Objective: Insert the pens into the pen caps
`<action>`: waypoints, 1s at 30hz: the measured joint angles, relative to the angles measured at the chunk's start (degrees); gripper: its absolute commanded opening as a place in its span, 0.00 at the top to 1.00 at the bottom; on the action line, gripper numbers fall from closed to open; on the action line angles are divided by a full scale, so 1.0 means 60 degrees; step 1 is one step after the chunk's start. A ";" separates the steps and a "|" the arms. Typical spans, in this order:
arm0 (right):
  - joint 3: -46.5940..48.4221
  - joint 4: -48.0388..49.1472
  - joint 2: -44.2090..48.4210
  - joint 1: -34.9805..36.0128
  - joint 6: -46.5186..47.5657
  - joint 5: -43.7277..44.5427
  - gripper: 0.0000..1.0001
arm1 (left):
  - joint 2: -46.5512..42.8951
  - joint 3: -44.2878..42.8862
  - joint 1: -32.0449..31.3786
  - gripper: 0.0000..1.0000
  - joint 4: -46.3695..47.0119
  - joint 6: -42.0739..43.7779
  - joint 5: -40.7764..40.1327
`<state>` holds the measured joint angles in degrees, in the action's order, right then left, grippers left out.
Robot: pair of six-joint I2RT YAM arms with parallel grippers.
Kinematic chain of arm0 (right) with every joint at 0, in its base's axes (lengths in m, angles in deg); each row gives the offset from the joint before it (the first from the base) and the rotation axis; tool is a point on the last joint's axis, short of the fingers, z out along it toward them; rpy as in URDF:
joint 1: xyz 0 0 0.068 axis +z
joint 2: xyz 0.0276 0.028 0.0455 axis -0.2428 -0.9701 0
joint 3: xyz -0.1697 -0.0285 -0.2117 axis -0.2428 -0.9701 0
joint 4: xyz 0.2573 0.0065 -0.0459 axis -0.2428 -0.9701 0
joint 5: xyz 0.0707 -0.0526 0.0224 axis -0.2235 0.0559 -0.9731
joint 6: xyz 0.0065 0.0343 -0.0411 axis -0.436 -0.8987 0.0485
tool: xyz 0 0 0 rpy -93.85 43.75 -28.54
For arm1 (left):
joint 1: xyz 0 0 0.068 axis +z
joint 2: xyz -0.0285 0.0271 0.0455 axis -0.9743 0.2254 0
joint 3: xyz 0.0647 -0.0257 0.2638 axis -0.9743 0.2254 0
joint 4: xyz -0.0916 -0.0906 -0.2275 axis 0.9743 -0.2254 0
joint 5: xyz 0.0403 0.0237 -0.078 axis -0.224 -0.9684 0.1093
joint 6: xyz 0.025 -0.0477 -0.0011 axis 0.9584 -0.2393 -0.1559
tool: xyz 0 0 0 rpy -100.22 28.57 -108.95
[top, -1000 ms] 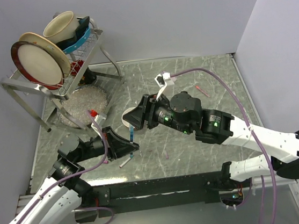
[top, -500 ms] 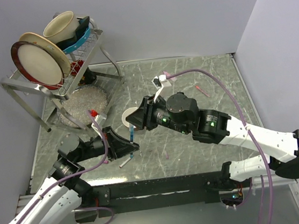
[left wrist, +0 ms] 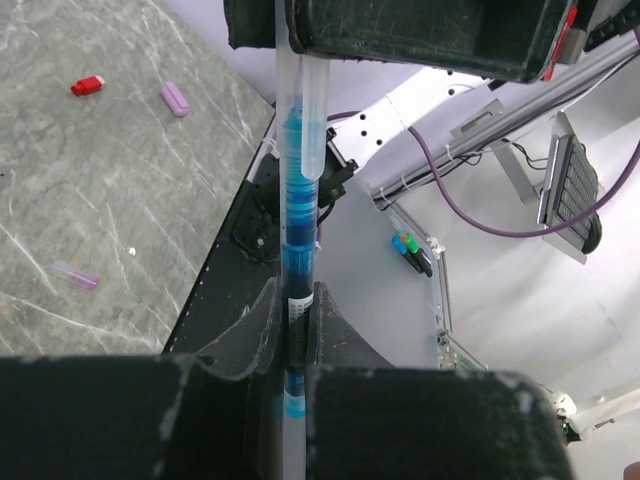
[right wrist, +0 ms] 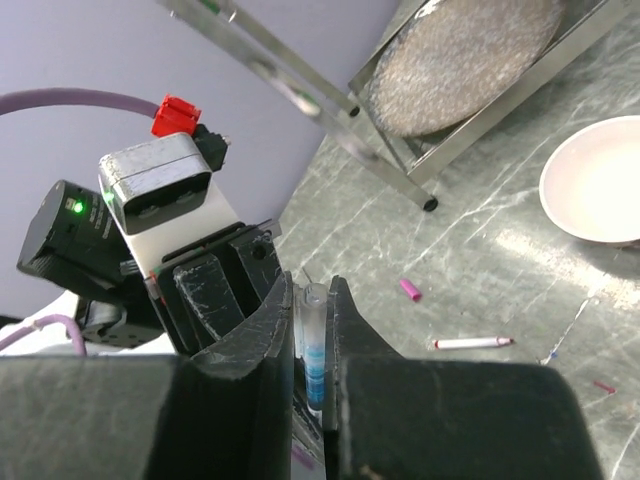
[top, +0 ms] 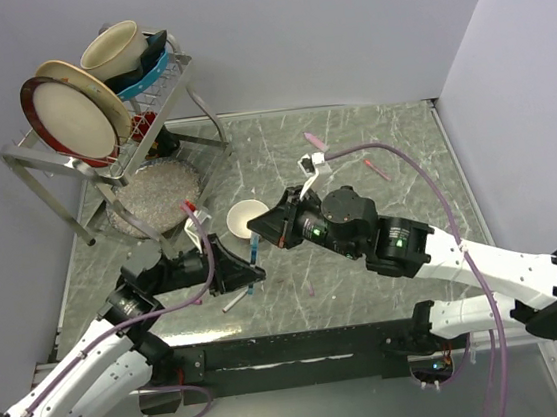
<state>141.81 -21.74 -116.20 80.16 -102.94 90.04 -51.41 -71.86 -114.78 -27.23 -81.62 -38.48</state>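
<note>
Nearer than the bowl (top: 249, 215), flat on the table (top: 413, 153): white pen (top: 234, 301), with a pink cap (right wrist: 410, 290) a little to its left and a tiny pink bit (top: 310, 288) to its right, too small to name. Between that pen and the bowl, left gripper (top: 253, 269) and right gripper (top: 257, 234) nose to nose, right arm reaching in from the bowl's right and crowding its near rim. Left of the bowl, glittery round disc (top: 155, 187) under a wire rack (top: 52, 161); up on the rack, plates (top: 71, 111) on edge and a cup (top: 111, 46). Beyond the bowl to the right, well apart from it, short pink piece (top: 313, 141) and thin red pen (top: 375, 167). Past the left fingers (left wrist: 262, 330), on the table: red cap (left wrist: 88, 85) just beside lilac cap (left wrist: 175, 98), pale pink cap (left wrist: 75, 274) apart from both; position relative to the bowl impossible to tell.

Just at the bowl's near side, blue pen (top: 251, 247) held on end between the two grippers. Left jaws closed tight on its lower barrel, pen centred in the slot, pads touching both sides. Right jaws closed over its pale clear upper end, fingers (right wrist: 265, 340) flanking it with hardly a gap.
</note>
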 measured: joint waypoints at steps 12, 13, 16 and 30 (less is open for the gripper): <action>-0.1515 0.1577 0.0463 0.0168 -0.0503 0.1246 1.00 | 0.1315 -0.1231 -0.0127 0.99 -0.1745 0.0973 -0.0419; -0.1610 0.1687 0.0470 0.0237 -0.0557 0.1424 1.00 | 0.1432 -0.1344 -0.0124 0.99 -0.1912 0.1056 -0.0386; -0.1894 0.1996 0.0514 0.0419 -0.0707 0.1971 1.00 | 0.1792 -0.1701 -0.0091 0.99 -0.2415 0.1246 -0.0259; -0.1049 0.0823 0.0688 0.0106 -0.1093 0.1632 1.00 | 0.1523 -0.1552 0.0474 0.37 -0.0885 0.0947 0.0408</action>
<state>135.51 -16.80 -112.07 80.79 -109.50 99.83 -42.28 -81.17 -111.94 -32.54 -75.93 -36.03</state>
